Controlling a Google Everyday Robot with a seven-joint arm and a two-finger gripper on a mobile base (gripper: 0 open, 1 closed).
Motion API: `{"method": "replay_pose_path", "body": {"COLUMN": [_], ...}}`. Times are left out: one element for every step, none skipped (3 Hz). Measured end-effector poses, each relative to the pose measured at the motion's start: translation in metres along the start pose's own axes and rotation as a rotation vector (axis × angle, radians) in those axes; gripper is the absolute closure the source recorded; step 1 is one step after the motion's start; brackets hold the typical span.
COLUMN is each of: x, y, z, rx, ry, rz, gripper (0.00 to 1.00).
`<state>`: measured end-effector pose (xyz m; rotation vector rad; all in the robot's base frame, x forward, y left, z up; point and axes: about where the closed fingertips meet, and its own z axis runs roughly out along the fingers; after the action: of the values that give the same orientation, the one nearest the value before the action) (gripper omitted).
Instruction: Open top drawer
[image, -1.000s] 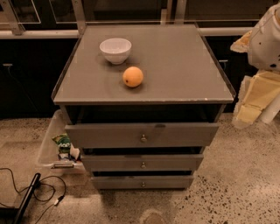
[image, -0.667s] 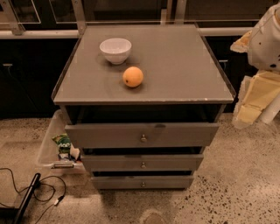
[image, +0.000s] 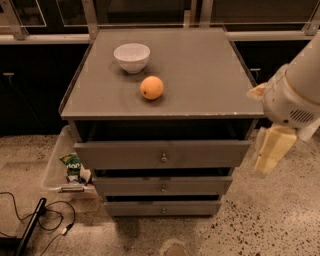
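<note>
Top drawer (image: 162, 154): slightly open, round knob at centre.
Gripper (image: 266, 162): right of drawer, apart; fully open.
Green packet (image: 73, 162): lettering illegible.

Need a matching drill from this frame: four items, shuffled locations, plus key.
Things:
1. white bowl
2. orange
3. top drawer
4. gripper

Places:
A. right of the top drawer, not touching it
B. back left of the cabinet top
C. directly beneath the cabinet top
D. on the cabinet top, nearer the front edge than the bowl

Pairs: 1-B, 2-D, 3-C, 4-A
</note>
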<state>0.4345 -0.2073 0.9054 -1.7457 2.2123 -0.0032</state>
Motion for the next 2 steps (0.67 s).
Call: {"method": "replay_pose_path", "body": {"x": [0.0169, 0.0176], "y": [0.0185, 0.0159], "z": [0.0567, 0.0589], "rx": [-0.028, -0.004], "ry": [-0.068, -0.073], "rz": [-0.038, -0.063], "gripper": [0.00, 0.00]}}
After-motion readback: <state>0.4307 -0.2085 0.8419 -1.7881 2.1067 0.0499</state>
